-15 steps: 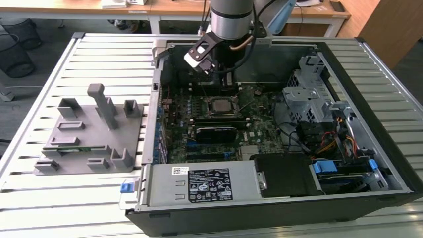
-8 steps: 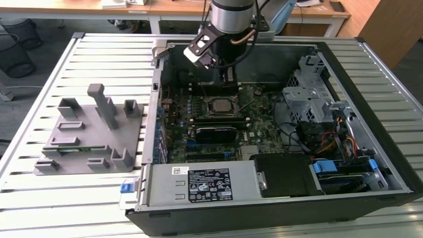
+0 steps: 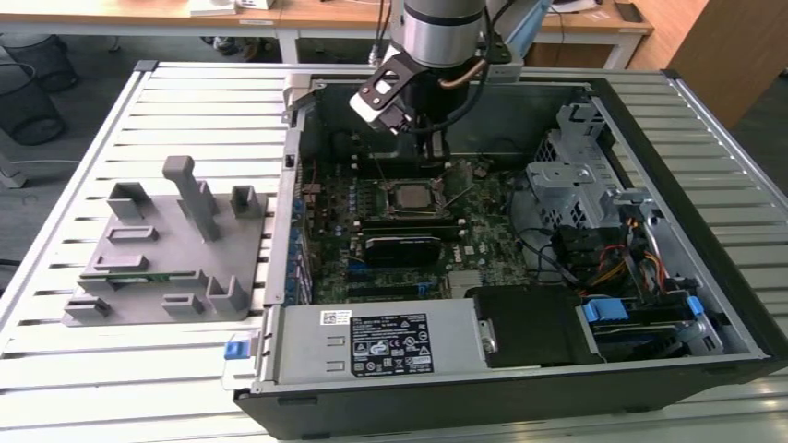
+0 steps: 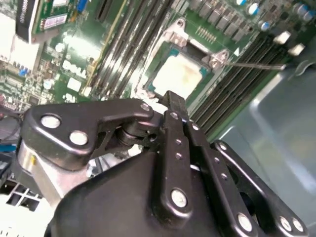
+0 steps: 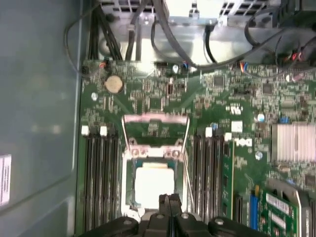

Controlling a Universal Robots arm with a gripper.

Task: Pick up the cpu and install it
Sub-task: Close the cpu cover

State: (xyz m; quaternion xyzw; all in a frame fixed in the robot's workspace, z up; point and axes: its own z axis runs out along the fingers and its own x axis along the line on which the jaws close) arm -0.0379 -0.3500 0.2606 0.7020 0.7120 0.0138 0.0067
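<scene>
The cpu (image 5: 154, 185) is seated in its socket (image 5: 128, 190), retention frame (image 5: 155, 118) unlatched. In the exterior view the tool (image 3: 427, 152), pressed together and empty, is held at its twelve o'clock.

I look over a slatted metal desk (image 3: 185, 111) in soft, even light. Behind it runs a wooden table (image 3: 332, 15) on white legs. Two black wire bins (image 3: 28, 92) stand on the grey floor (image 3: 62, 152) at the exterior view's left, and a wooden panel (image 3: 726, 46) rises at its right.
</scene>
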